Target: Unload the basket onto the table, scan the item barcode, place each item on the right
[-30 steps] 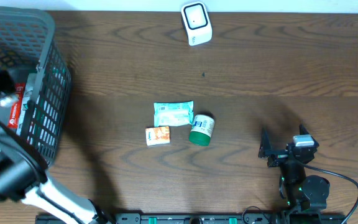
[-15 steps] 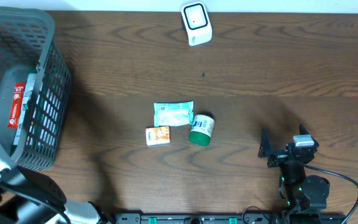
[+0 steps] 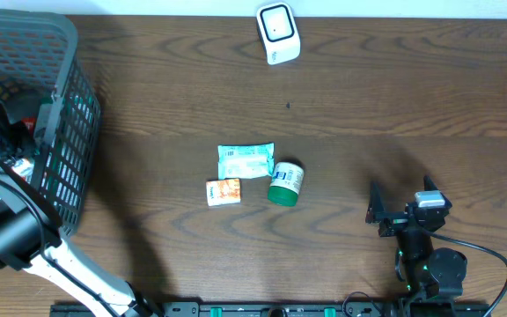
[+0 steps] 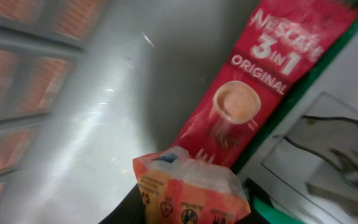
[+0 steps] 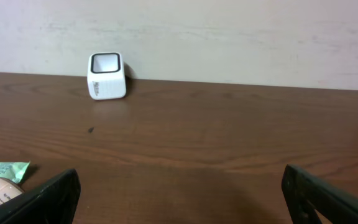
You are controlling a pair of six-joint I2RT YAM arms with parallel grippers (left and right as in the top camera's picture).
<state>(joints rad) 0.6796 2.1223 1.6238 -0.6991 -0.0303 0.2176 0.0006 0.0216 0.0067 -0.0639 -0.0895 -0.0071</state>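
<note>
Orange crinkly packet (image 4: 191,186), seemingly nipped by the nearly closed left claw (image 4: 188,218) inside the grey basket (image 3: 64,150) beside a Nescafé 3in1 sachet (image 4: 260,93), probably light, soft and slippery, best held at the sealed edge; right claw (image 5: 185,196) wide open, empty, over the bench (image 5: 229,143).

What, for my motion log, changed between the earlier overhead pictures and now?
The left arm pulled out toward the near-left, then swung back over the grey plastic basket; the left end effector grips a crinkly orange packet. Unchanged: the teal wrapper, small orange box, green-lidded jar, white scanner and the open right end effector.
</note>
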